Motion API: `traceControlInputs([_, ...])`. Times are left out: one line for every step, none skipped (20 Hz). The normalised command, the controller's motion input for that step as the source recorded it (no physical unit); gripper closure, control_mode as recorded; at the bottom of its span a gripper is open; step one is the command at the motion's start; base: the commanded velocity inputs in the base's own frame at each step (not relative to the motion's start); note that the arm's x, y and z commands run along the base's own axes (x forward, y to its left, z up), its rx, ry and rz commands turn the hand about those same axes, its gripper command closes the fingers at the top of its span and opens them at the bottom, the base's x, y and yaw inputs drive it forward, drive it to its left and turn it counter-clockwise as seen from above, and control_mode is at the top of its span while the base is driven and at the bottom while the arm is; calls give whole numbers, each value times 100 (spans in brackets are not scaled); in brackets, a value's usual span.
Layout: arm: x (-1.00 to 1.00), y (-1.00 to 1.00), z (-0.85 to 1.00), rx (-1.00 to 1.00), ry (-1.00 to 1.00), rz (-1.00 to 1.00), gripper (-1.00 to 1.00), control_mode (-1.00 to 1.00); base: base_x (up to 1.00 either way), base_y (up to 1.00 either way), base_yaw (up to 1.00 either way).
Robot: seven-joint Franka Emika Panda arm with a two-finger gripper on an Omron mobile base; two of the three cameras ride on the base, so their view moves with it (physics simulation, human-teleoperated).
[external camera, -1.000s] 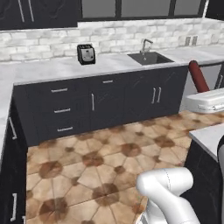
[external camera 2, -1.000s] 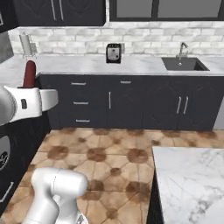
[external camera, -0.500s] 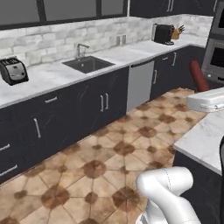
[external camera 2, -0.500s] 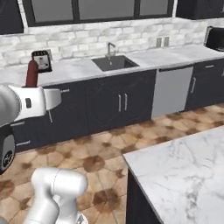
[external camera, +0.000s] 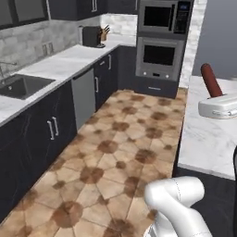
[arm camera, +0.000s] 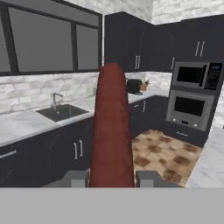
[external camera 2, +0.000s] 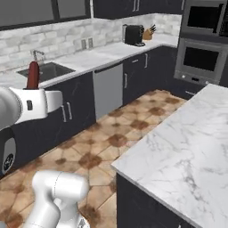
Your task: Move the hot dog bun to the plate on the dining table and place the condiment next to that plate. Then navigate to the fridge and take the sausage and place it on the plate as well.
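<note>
The gripper point(arm camera: 111, 179) is clamped on the sausage point(arm camera: 111, 131), which stands upright between the two fingertips point(arm camera: 74, 178) in the hand view and rises between the wall oven point(arm camera: 189, 106) and the sink point(arm camera: 62, 112). From the left base view the sausage point(external camera: 211, 79) pokes up from the white hand, above the near edge of the dining table point(external camera: 203, 139). From the right base view the sausage point(external camera 2: 33, 75) sits held over open floor, well apart from the marble dining table point(external camera 2: 187, 151), whose near corner juts toward the tiled floor point(external camera 2: 107, 138). A coffee maker point(external camera 2: 132, 34) stands at the far end of the worktop.
</note>
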Motion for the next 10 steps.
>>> traceControlInputs([0,0,0,0,0,0,100,100,66,58,-69])
traceControlInputs([0,0,0,0,0,0,100,100,68,59,-69])
traceControlInputs([0,0,0,0,0,0,100,100,68,59,-68])
traceControlInputs([0,0,0,0,0,0,100,100,69,59,-68])
traceControlInputs([0,0,0,0,0,0,100,100,69,59,-68])
traceControlInputs([0,0,0,0,0,0,100,100,69,59,-68])
traceControlInputs([0,0,0,0,0,0,100,100,69,60,-68])
traceControlInputs([0,0,0,0,0,0,100,100,69,60,-68])
traceControlInputs([0,0,0,0,0,0,100,100,69,62,-67])
traceControlInputs([0,0,0,0,0,0,100,100,70,64,-66])
